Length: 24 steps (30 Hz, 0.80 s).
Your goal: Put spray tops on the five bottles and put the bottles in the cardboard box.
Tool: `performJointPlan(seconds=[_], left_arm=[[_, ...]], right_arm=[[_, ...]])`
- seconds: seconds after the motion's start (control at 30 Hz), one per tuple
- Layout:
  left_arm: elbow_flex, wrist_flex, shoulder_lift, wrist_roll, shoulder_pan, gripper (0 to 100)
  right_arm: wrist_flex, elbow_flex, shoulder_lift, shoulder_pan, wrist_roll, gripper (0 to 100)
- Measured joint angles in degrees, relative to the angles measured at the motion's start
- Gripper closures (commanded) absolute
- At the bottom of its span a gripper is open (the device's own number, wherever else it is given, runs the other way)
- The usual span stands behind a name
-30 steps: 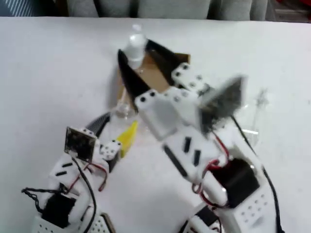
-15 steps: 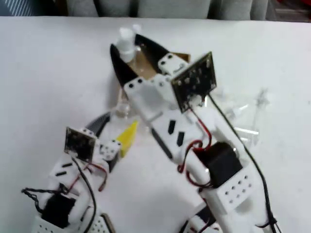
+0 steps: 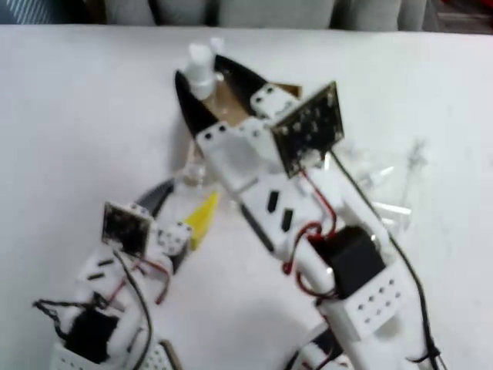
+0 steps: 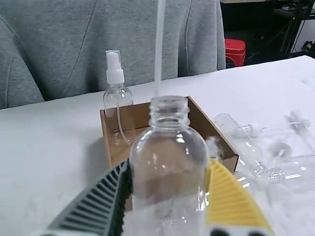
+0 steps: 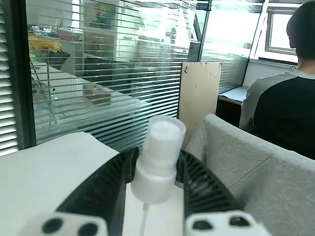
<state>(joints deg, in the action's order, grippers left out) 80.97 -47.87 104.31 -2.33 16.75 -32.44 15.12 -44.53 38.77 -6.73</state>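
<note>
Looking down from the high view, the left gripper [image 3: 185, 193] at the near left is clamped on an open bottle [image 3: 191, 176] that stands upright just in front of the cardboard box [image 3: 231, 108]. The right gripper [image 3: 204, 77] is stretched over the box's far left corner, pinching a spray top [image 3: 199, 55]. Loose bottles [image 3: 385, 189] lie to the right on the table [image 3: 77, 116], close beside the right arm. In the left wrist view, the grey and yellow fingers squeeze the bottle [image 4: 169, 162] from either side and its neck is bare. The spray top's thin tube [image 4: 160, 44] hangs straight down to the rim, a touch left of centre; whether its tip has entered the neck I cannot tell. A capped bottle [image 4: 117, 96] stands in the box's far left corner, so there is little room behind. The right wrist view shows the black fingers closed around the spray top [image 5: 161, 142], its axis vertical. The next move looks like a straight descent, with a small shift to centre the tube over the neck.
</note>
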Motion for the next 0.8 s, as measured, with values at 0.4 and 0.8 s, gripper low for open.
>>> performJointPlan(seconds=[0.4, 0.8], left_arm=[[1.4, 0.2, 0.0, 0.0, 0.1, 98], [1.4, 0.2, 0.0, 0.0, 0.1, 98]], right_arm=[[-4.7, 0.0, -1.1, 0.0, 0.0, 98.1], [-4.4, 6.0, -1.4, -0.1, 0.0, 98.1]])
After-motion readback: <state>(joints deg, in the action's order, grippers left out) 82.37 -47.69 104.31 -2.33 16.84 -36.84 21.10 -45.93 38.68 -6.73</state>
